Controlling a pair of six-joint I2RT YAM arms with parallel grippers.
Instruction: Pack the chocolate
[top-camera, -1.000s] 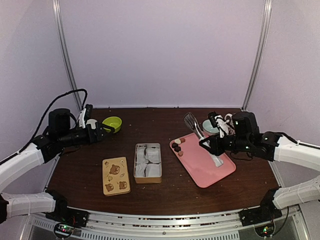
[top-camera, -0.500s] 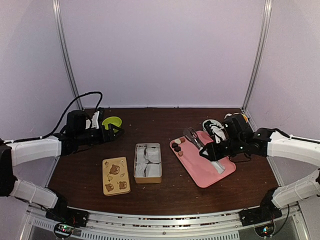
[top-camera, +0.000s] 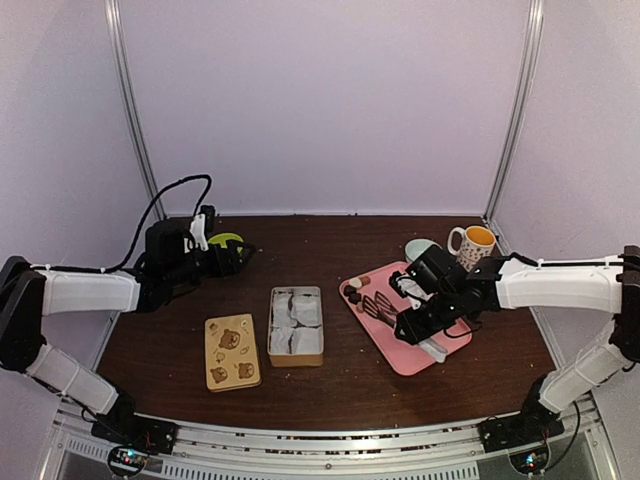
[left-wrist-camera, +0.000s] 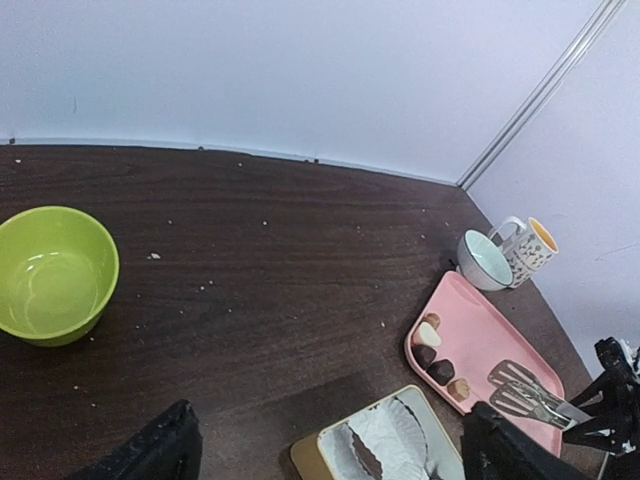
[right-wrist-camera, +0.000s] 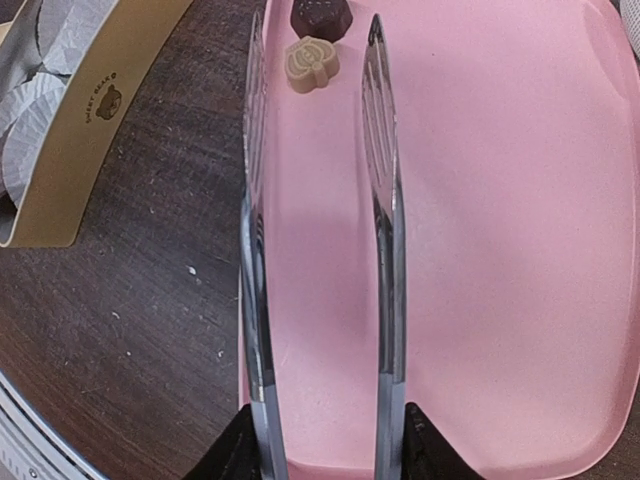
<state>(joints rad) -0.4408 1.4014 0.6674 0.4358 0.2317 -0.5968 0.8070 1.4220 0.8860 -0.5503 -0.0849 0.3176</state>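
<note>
Several small chocolate (top-camera: 353, 292) lumps lie at the far-left end of the pink tray (top-camera: 425, 352). In the right wrist view a dark chocolate (right-wrist-camera: 320, 15) and a pale one (right-wrist-camera: 308, 62) sit just past the tips of the metal tongs (right-wrist-camera: 380, 200). My right gripper (right-wrist-camera: 325, 450) is shut on the tongs (top-camera: 381, 305), whose arms stand apart over the tray (right-wrist-camera: 500, 220). The tan tin (top-camera: 296, 325) with white paper cups stands left of the tray. Its bear-printed lid (top-camera: 231, 351) lies beside it. My left gripper (top-camera: 236, 256) hangs open and empty at the back left.
A green bowl (top-camera: 226, 241) sits by the left gripper. An orange-lined mug (top-camera: 472, 243) and a small pale bowl (top-camera: 419, 248) stand behind the tray. In the left wrist view the tin (left-wrist-camera: 385, 445) lies below the open gripper (left-wrist-camera: 335, 455).
My right arm has swung left and down over the tray, bringing the tongs near the chocolates with their arms spread wider. The left arm has shifted slightly toward the back.
</note>
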